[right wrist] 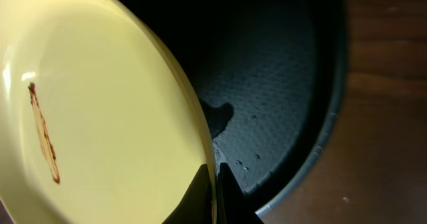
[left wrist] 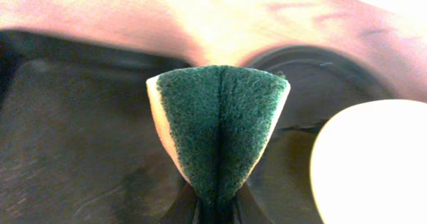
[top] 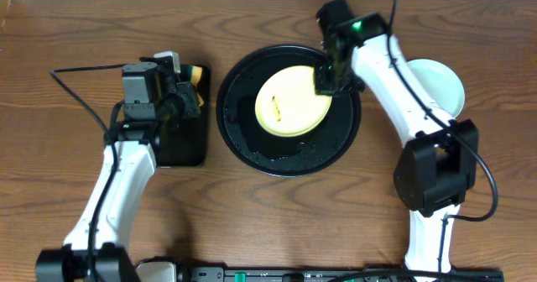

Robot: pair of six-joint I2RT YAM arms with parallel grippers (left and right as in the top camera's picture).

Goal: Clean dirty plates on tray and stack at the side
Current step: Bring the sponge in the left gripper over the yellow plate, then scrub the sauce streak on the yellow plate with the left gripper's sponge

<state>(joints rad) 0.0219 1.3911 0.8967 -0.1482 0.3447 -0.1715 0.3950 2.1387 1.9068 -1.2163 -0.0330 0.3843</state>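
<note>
Left claw (left wrist: 217, 207) and right claw (right wrist: 217, 194) both clamped.

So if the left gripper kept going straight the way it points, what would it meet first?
Probably the near rim of the round black tray, sponge first, since the left gripper holds the sponge out ahead; the yellow plate lies further on. Height over the rim is unclear.

On the table (top: 67, 30), the round tray (top: 243, 152) sits in the middle with one plate (top: 289, 106) in it. The small tray (top: 185, 143) lies left of it, with a sponge (left wrist: 217, 127) above it. A second plate (top: 440, 85) lies to the right.
</note>
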